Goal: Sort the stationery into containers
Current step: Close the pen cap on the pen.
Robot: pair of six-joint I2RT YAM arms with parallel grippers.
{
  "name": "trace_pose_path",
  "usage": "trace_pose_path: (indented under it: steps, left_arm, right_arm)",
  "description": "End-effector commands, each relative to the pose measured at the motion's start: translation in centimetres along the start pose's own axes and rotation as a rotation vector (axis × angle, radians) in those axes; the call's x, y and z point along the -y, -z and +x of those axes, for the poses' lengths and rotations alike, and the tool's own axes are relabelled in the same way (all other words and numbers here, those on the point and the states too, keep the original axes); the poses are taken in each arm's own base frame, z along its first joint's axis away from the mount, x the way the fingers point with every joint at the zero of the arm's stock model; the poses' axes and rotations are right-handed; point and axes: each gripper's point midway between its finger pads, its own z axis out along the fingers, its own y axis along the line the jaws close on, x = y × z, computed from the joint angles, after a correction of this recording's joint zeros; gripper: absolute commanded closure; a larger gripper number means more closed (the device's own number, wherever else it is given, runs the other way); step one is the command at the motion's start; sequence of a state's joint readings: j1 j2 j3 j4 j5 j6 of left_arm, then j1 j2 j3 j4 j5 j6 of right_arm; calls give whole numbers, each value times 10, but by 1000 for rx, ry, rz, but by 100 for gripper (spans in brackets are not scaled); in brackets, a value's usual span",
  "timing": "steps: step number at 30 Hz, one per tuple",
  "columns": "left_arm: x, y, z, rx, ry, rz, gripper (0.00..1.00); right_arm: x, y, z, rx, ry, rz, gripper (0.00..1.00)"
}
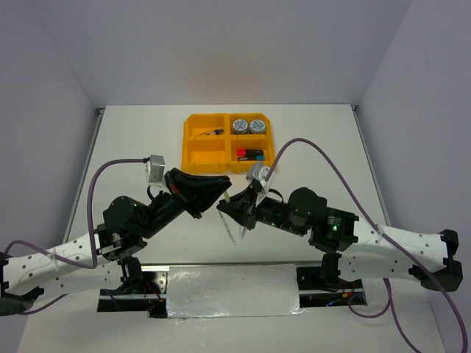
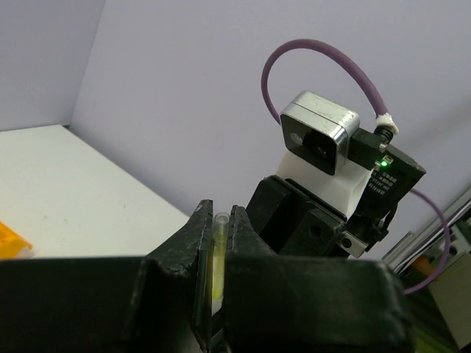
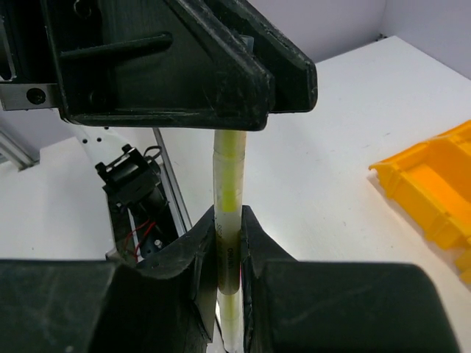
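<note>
Top external view: the orange-yellow tray (image 1: 191, 138) sits at the far centre of the white table (image 1: 132, 140). Its far right compartment holds two blue-white tape rolls (image 1: 248, 126) side by side. The near right compartment holds black highlighters (image 1: 250, 154) lying flat. The far left compartment holds one thin dark item (image 1: 213, 132), too small to identify. Both arms reach inward and meet above the table, on the near side of the tray and apart from it. The left gripper (image 1: 223, 193) and the right gripper (image 1: 234, 209) stand tip to tip, with a thin pale pen (image 1: 231, 226) running between and below them, clear of the tray. Jaw state cannot be read from this view. Left wrist view: the left gripper (image 2: 219, 226) has its jaws together, clamped on the pale pen (image 2: 217, 268), whose clear end stands just proud of the fingertips and whose barrel shows yellow-green inside. The right arm's wrist camera (image 2: 320, 136) and purple cable (image 2: 324, 51) stand directly behind. Right wrist view: the right gripper (image 3: 229, 232) has its jaws pressed against the same pen (image 3: 227, 173), which stands roughly upright. The left gripper (image 3: 228, 110) grips the pen's upper part directly above, with a bare stretch of barrel between the two grips. A corner of the tray (image 3: 427, 184) lies to the right on the table (image 3: 331, 140), well apart from the pen.
</note>
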State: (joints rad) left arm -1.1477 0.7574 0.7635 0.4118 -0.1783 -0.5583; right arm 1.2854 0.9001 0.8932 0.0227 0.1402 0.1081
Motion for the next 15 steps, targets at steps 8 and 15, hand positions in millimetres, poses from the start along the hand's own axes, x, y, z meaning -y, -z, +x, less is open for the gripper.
trace_pose_path:
  steps: [8, 15]
  left_arm:
    - [0, 44, 190, -563, 198, -58, 100]
    - [-6, 76, 239, -686, 304, -120, 100]
  right_arm:
    - [-12, 25, -175, 440, 119, -70, 100]
    - [-3, 35, -215, 466, 173, -17, 100]
